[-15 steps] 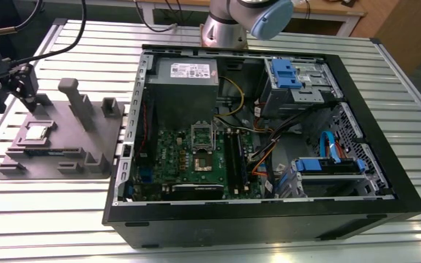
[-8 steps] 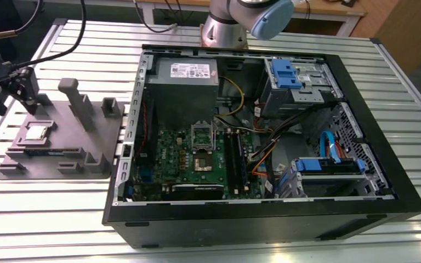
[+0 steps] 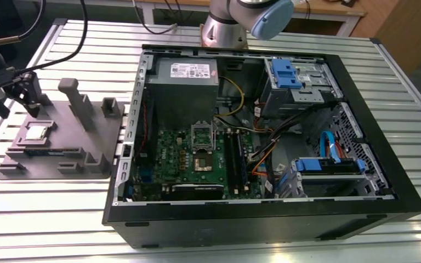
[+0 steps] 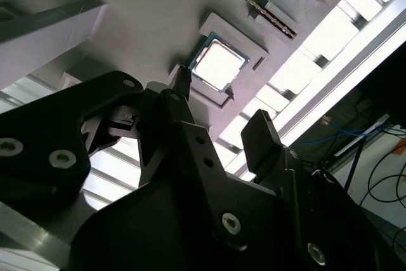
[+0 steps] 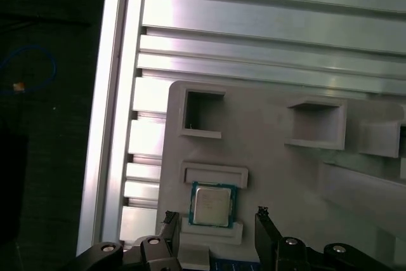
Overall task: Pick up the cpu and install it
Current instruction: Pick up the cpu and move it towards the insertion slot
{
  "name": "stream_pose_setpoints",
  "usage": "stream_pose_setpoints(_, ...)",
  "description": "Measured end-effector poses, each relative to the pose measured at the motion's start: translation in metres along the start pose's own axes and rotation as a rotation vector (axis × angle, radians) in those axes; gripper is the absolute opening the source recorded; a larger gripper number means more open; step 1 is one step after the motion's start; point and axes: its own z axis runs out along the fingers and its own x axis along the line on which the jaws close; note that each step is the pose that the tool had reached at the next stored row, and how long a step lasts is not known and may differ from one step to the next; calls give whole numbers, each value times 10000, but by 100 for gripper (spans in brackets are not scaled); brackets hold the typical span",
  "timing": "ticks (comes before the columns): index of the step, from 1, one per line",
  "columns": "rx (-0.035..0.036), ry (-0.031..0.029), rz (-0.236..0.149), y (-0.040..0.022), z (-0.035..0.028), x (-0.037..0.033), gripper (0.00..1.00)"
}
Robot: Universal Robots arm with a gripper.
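The cpu (image 3: 37, 131), a small square chip with a shiny metal top, lies flat in a recess of the grey moulded tray (image 3: 79, 145) at the exterior view's left. My gripper (image 3: 24, 107) hangs just above it, open. In the first wrist view the cpu (image 5: 211, 205) sits between the two dark fingertips (image 5: 170, 218), and my gripper (image 5: 216, 215) straddles it with a gap on each side. In the second wrist view the cpu (image 4: 219, 63) gleams in the tray (image 4: 146, 17) beyond my gripper (image 4: 220, 99). Nothing is held.
An open black computer case (image 3: 269, 216) lies to the exterior view's right of the tray, with a green motherboard (image 3: 177, 159), its socket (image 3: 202, 145), a grey power supply (image 3: 187, 74) and blue drive brackets (image 3: 284, 74). Upright posts (image 3: 75, 101) rise from the tray. The slatted aluminium table (image 3: 42, 219) carries everything.
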Motion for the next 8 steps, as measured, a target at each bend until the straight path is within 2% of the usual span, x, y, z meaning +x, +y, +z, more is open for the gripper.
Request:
stream_pose_setpoints(4, 1, 1, 4, -1, 43, 1, 59)
stream_pose_setpoints(8, 1, 2, 3, -2, 44, 1, 59)
